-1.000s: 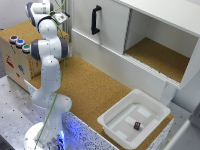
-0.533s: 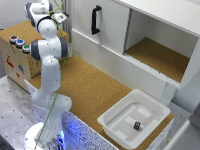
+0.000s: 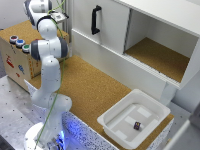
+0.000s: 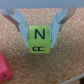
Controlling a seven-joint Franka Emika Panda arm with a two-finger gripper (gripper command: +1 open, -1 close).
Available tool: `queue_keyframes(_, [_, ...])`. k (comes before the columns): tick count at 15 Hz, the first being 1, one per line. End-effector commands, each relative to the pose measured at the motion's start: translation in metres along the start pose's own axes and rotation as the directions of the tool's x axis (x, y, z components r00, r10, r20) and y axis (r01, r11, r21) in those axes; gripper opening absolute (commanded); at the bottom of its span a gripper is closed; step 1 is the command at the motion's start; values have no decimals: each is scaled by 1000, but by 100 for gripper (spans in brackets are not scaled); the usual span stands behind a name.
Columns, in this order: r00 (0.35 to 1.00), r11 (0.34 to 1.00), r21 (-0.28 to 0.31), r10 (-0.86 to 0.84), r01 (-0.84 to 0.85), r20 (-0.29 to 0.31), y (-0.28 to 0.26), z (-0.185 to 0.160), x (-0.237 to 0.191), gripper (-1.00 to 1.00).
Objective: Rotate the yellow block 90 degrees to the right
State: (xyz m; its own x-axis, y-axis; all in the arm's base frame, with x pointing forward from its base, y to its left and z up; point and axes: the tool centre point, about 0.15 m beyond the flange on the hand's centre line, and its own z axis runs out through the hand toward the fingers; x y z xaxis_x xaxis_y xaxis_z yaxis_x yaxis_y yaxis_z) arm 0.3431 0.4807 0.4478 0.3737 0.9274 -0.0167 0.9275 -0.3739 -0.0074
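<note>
The yellow block [image 4: 40, 40] shows in the wrist view. It has a black "N" on its top face and another letter on its near face, and it is held just above a cork surface. My gripper [image 4: 40, 29] has one finger against each side of the block and looks shut on it. In the exterior view my gripper [image 3: 61, 17] is far back at the exterior view's left, by the cabinet's corner. The block is hidden there behind the arm.
A pink-red object [image 4: 3, 70] lies near the block in the wrist view. A white cabinet with a black handle [image 3: 95, 20] and an open compartment [image 3: 160, 56] stands behind. A white bin [image 3: 116, 116] holds a small dark piece [image 3: 137, 125]. A cardboard box [image 3: 15, 62] carries coloured caps [image 3: 19, 43].
</note>
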Motion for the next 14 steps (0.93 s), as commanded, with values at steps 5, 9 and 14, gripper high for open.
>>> queue_keyframes(5, [783, 783, -44, 622, -621, 9, 14, -2, 18, -100])
queue_keyframes(9, [583, 582, -41, 812, -812, -34, 53, 3, 10, -100])
queue_keyframes(14, [296, 293, -46, 950, -955, -96, 69, 6, -4, -100])
